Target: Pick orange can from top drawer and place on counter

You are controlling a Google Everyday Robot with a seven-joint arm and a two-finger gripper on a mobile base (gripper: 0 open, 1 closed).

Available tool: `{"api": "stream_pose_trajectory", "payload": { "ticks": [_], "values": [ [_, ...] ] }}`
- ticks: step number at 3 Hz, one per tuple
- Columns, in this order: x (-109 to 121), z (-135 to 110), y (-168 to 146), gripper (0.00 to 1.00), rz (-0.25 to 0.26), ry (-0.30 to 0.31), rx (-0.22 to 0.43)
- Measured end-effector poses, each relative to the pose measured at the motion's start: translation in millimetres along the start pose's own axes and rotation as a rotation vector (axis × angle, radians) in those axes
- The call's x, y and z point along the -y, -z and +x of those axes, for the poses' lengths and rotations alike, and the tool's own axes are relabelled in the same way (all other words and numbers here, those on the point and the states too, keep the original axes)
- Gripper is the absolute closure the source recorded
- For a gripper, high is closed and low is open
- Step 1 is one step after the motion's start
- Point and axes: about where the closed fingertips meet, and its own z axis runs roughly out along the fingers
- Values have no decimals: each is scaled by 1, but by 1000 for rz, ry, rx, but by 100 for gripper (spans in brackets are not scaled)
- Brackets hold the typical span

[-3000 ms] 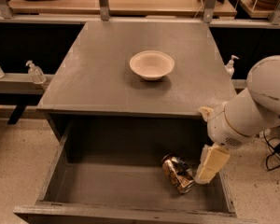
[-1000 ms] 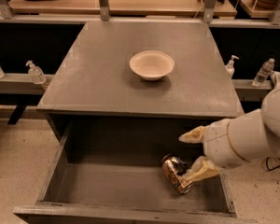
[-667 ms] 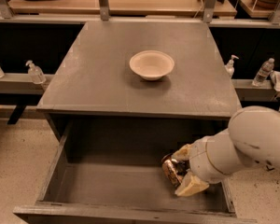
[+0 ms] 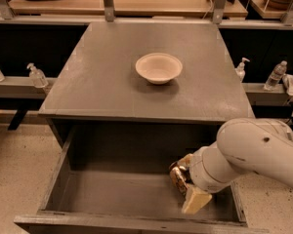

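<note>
grey counter tops the open top drawer, where the tool half hides the orange can, grip unclear.

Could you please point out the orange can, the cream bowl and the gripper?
orange can [image 4: 177,178], camera view, on its printed side, in the top drawer [image 4: 112,194].
cream bowl [image 4: 158,68], camera view, on its inner bottom, on the counter [image 4: 102,82].
gripper [image 4: 183,185], camera view, at its working end, at the can in the drawer.
</note>
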Motion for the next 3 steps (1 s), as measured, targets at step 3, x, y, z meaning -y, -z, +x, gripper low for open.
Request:
{"api": "stream_pose_trajectory", "payload": {
  "ticks": [3],
  "values": [
    [20, 9, -51, 32, -70, -164, -68]
  ]
}}
